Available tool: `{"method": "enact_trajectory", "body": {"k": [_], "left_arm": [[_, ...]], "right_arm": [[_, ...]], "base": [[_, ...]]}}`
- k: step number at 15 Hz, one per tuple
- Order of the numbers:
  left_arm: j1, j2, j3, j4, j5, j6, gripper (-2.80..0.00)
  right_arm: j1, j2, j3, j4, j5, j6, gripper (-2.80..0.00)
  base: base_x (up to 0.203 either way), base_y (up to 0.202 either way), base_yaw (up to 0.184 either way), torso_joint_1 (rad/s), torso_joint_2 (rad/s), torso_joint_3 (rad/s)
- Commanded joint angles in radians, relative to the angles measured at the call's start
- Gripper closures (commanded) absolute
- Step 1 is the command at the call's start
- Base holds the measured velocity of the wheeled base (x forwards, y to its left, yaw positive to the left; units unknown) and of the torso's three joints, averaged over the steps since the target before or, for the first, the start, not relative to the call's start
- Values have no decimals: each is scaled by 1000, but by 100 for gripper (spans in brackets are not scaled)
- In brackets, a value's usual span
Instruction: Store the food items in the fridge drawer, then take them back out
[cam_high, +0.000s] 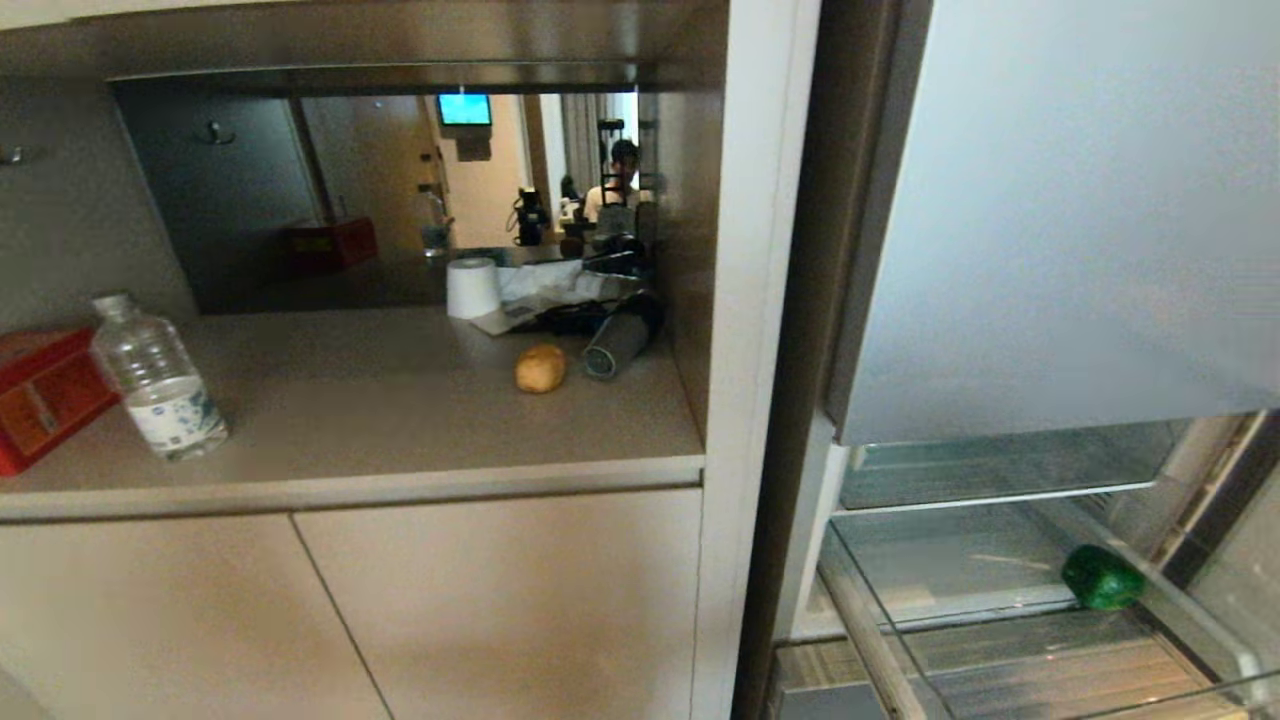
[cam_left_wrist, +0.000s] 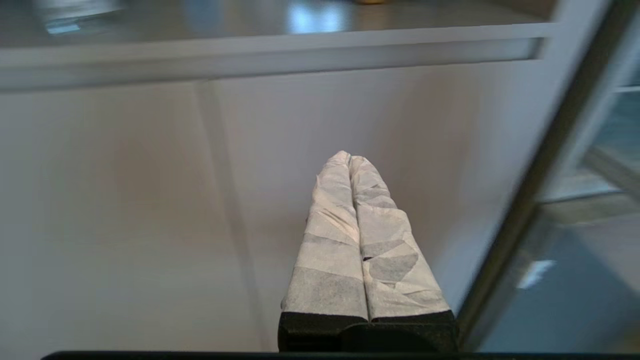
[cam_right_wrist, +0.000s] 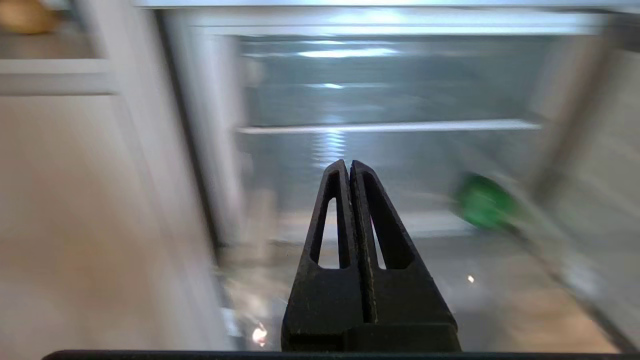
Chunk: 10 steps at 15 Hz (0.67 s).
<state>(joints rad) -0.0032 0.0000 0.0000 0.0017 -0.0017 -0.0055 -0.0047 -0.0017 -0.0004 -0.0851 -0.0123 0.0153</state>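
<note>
Your right gripper (cam_right_wrist: 349, 167), pressed closed and empty, faces the fridge drawer (cam_right_wrist: 390, 127); the bell pepper (cam_right_wrist: 484, 204) lies ahead in the drawer's right-hand corner.

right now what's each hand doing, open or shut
Left hand: shut, holding nothing.
Right hand: shut, holding nothing.

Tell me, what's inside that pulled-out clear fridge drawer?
Just the green bell pepper, lying near the fridge drawer's right wall. The drawer's front end runs out of view, so anything there is unseen.
</note>
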Motion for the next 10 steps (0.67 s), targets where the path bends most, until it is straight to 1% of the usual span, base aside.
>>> {"method": "enact_trajectory", "body": {"k": [1,5,7,8,10], "left_arm": [[0,2,0,0,0,-1,0],[0,2,0,0,0,-1,0],[0,2,0,0,0,-1,0],[-1,2,0,0,0,-1,0],[0,2,0,0,0,-1,0]], "right_arm": [[0,2,31,-1,0,0,0],[0,1,31,-1,0,2,0],[0,2,31,-1,0,1,0],[0,2,31,-1,0,0,0],[0,2,31,-1,0,0,0]], "base": [[0,3,-177,2,2,8],[0,9,-178,5,2,5],[1,8,-148,5,4,-1],[0,3,-93,0,2,2],[0,0,0,0,0,0]]}}
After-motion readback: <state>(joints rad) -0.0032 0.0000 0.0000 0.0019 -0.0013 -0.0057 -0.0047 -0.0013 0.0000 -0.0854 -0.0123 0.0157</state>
